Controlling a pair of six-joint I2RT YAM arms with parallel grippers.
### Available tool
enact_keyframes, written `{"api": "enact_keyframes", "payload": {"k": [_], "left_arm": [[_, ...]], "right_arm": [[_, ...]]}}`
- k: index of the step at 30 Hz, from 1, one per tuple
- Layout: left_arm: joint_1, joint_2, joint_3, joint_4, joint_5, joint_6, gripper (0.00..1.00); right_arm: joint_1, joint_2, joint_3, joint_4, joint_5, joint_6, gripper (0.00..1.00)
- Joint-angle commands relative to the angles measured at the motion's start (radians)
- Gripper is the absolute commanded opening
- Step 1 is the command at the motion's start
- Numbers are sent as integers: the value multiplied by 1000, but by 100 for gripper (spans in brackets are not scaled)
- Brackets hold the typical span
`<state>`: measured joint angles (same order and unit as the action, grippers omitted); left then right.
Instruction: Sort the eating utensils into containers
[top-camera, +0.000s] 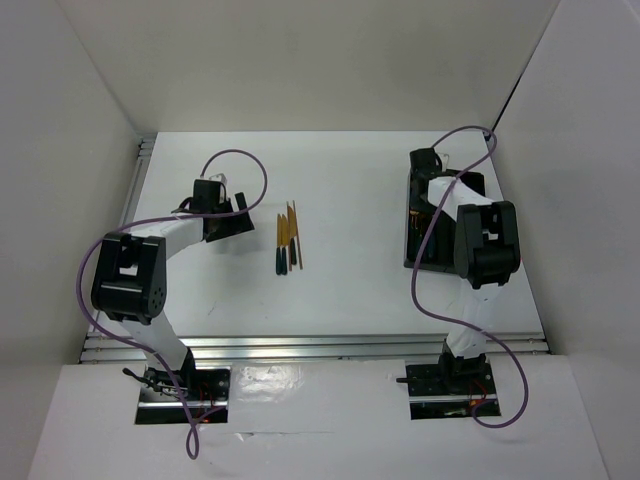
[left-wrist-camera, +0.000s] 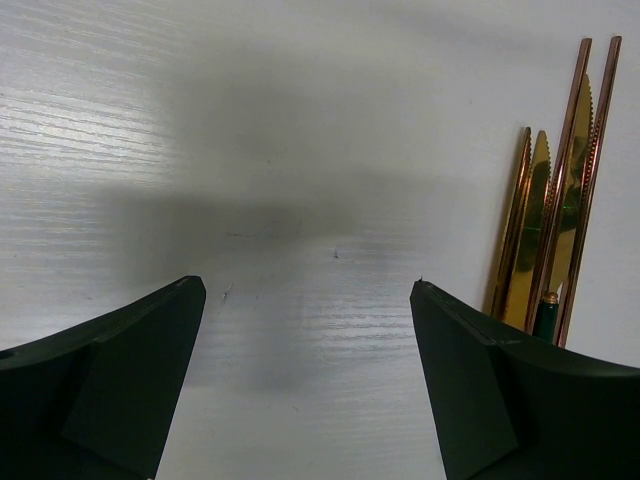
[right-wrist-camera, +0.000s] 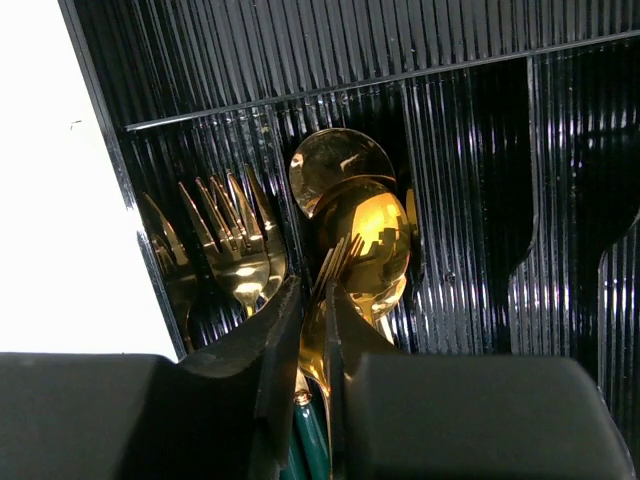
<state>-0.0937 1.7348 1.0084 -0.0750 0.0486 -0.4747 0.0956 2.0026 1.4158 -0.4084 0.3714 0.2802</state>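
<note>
Seen from overhead, the black divided tray (top-camera: 412, 228) sits toward 3 o'clock on the white table (top-camera: 350, 180), largely covered by the right arm reaching in over it. In the right wrist view, the right gripper (right-wrist-camera: 315, 300) is pinched almost closed on a gold fork (right-wrist-camera: 340, 258). The fork's tines point toward 12 o'clock and a dark green handle shows between the fingers at 6 o'clock. The held fork hangs in front of a stack of gold spoons (right-wrist-camera: 355, 215) lying in one ribbed compartment. Several more forks (right-wrist-camera: 235, 255) rest in the neighbouring compartment at 9 o'clock of the spoons, against the tray's outer wall. The compartments toward 3 o'clock show only black ribbing. Near the table's centre, well apart from the tray, the remaining loose pieces lie side by side, lengthwise from 12 to 6 o'clock. The left wrist view shows them as serrated gold knives (left-wrist-camera: 541, 235) flanked by thin copper-coloured chopsticks (left-wrist-camera: 565, 150). The left gripper (left-wrist-camera: 310, 290) hangs over bare table just at 9 o'clock of this cluster, its fingers spread wide and holding nothing.
</note>
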Motion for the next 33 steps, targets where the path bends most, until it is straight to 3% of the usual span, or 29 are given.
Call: {"api": "enact_keyframes", "payload": {"k": [1,13,26,33], "left_arm": [[6,16,38,12,-6,1,99],[6,16,38,12,4,1,99],[6,6,38,12,-6,1,99],[6,6,38,12,-6,1,99]], "right_arm": [[-4,-16,41,-9,-3,1,18],[-4,-126,23,-40,-14,10,6],[-4,-108,8,25,-98,-1,6],[-4,-65,41,6,-78,-1,33]]}}
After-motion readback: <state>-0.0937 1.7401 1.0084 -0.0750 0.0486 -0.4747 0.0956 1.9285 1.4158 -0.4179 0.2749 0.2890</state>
